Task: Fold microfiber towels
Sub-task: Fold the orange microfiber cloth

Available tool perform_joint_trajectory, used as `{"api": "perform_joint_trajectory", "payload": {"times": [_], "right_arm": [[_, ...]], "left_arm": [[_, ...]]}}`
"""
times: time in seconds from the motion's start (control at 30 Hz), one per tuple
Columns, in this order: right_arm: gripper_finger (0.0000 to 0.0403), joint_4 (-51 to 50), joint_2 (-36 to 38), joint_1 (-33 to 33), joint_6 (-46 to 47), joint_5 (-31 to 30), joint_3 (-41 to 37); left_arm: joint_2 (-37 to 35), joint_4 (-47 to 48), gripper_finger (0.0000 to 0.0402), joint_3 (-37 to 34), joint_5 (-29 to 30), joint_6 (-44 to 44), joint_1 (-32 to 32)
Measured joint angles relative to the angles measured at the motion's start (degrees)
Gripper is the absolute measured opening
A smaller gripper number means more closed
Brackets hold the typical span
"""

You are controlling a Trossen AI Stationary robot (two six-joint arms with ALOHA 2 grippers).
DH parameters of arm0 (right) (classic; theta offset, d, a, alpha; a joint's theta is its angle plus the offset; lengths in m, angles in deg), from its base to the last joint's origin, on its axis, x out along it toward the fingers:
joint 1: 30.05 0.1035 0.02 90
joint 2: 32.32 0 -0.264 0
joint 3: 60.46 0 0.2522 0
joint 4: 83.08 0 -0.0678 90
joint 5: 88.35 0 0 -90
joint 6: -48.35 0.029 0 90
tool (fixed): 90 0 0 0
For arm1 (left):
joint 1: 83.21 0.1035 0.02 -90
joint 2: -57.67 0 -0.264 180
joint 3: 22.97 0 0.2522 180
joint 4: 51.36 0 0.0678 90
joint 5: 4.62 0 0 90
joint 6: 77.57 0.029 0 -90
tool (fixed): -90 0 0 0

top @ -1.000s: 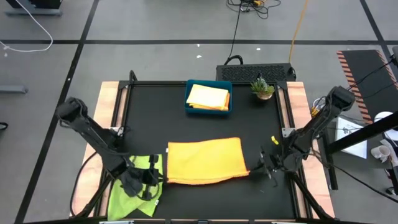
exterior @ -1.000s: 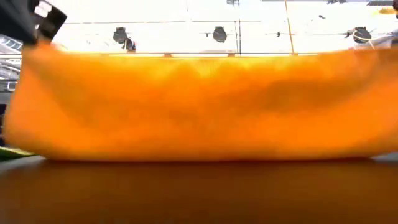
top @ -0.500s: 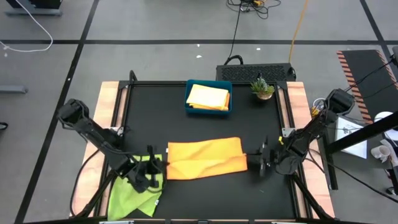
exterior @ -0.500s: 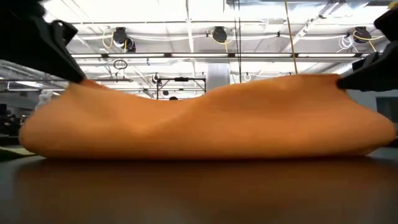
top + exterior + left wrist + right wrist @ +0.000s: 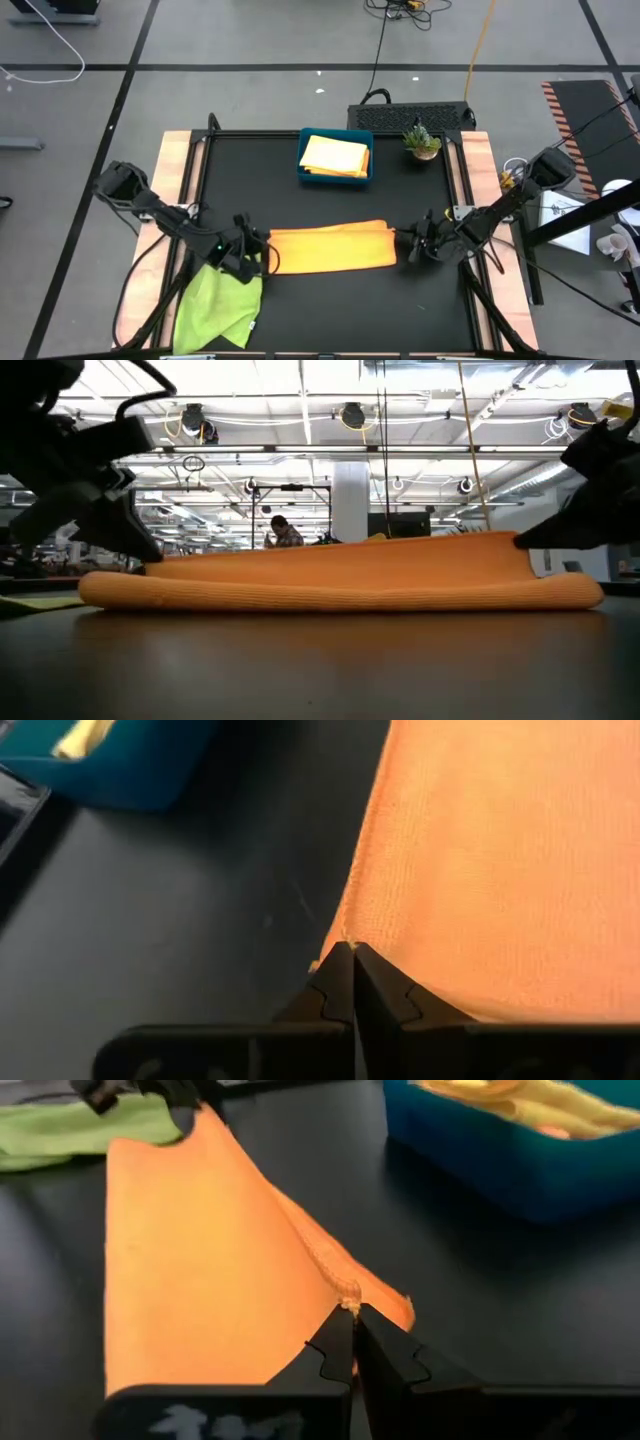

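Observation:
An orange microfiber towel (image 5: 330, 248) lies folded over into a long narrow strip across the middle of the black table. Its fold runs along the near side. My left gripper (image 5: 258, 250) is at the strip's left end and my right gripper (image 5: 408, 245) at its right end. Each is shut on a corner of the upper layer. A lime green towel (image 5: 220, 305) lies crumpled at the near left, partly under my left arm. Yellow folded towels (image 5: 335, 155) rest in the blue tray (image 5: 304, 168) at the far middle. My left gripper pinches the upper layer's left corner (image 5: 352, 935) between its two fingertips, slanting down from the table's left. The layer lies almost flat on the one below. My right gripper pinches the upper layer's right corner (image 5: 345, 1292) at its hemmed edge, coming nearly level from the table's right. That end (image 5: 505, 542) is held a little above the lower layer.
A small potted plant (image 5: 422, 140) stands at the far right, beside the tray. Wooden side rails (image 5: 175, 180) border the black mat. Bare mat shows between the strip and the tray and along the near edge.
Both grippers, still shut on the corners, have gone toward the far edge and down. The orange towel, which stood up like a curtain from the table, has been laid over onto itself; its lower part stayed put, and it is now a low narrow strip.

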Motion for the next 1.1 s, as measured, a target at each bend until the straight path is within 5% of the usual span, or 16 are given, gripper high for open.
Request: {"api": "perform_joint_trajectory", "payload": {"times": [0.3, 0.67, 0.9, 1.1], "right_arm": [[0.0008, 4.55, 0.04, -4.31, -3.21, 7.25, -0.1], [0.0063, 4.44, 0.28, -8.14, -10.43, 10.58, 3.35], [0.0097, 4.35, 4.89, -9.86, -14.3, 10.58, 3.94], [0.0104, 5.5, 5.67, -9.92, -14.52, 20.94, 4.0]], "left_arm": [[0.02, -3.57, 0.0006, -0.98, -3.56, 3.99, 2.98], [-0.95, -1.65, 0.0125, 3.89, -6.8, 8.62, 5.95], [-1.49, 7.14, 0.0142, 11.88, -6.44, 5.93, 7.2], [-1.45, -7.93, 0.0142, 11.62, -7.22, 6.09, 6.61]]}}
